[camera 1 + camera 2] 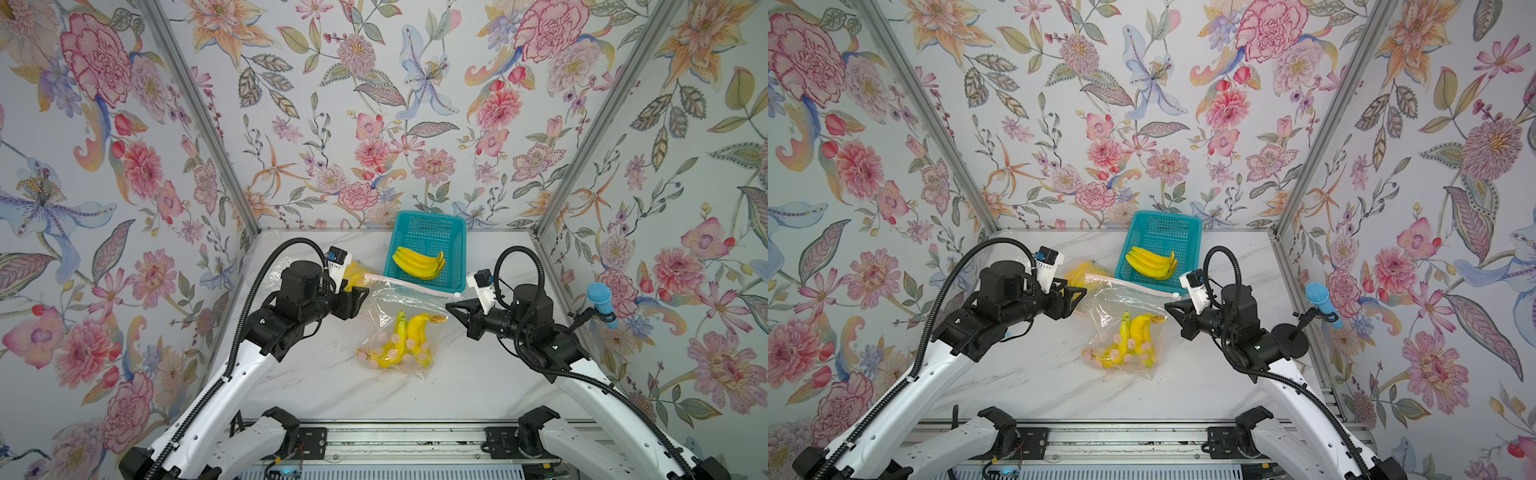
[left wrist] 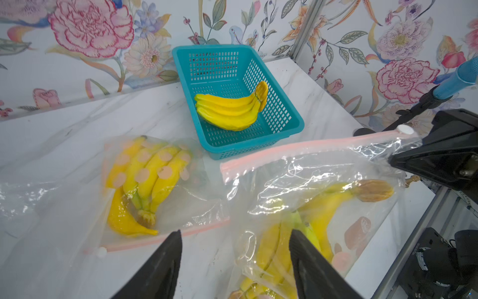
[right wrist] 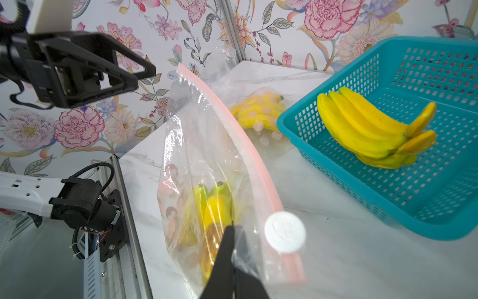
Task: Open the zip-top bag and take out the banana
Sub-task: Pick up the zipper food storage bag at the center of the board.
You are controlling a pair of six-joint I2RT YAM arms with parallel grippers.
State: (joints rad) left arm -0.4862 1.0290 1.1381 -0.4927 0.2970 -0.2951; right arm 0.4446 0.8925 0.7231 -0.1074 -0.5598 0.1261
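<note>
The banana (image 1: 415, 332) lies in the bag (image 1: 390, 299) on the surface (image 1: 457, 374), its zip strip (image 1: 409, 285) running from beside my left end effector (image 2: 235, 233), jaws apart, across to my right end effector (image 3: 234, 227), clamped on the bag beside the slider (image 3: 284, 231).

In a top view, three walls close in the bench (image 1: 478, 374): the back wall (image 1: 374, 104) at 12 o'clock, the left wall (image 1: 83, 208) at 9 o'clock and the right wall (image 1: 685, 208) at 3 o'clock. All three carry the same wallpaper, a pale ground with large pink, orange and blue flowers and grey-green leaves. Silvery metal posts run up the corners, one at 11 o'clock (image 1: 199, 112) and one at 1 o'clock (image 1: 598, 116). The bench top is white with grey marble veins and meets the wallpaper directly along its far edge. A silvery metal rail (image 1: 399, 440) runs along its edge at 6 o'clock. The light is bright and even, and shadows on the bench are faint and soft.
</note>
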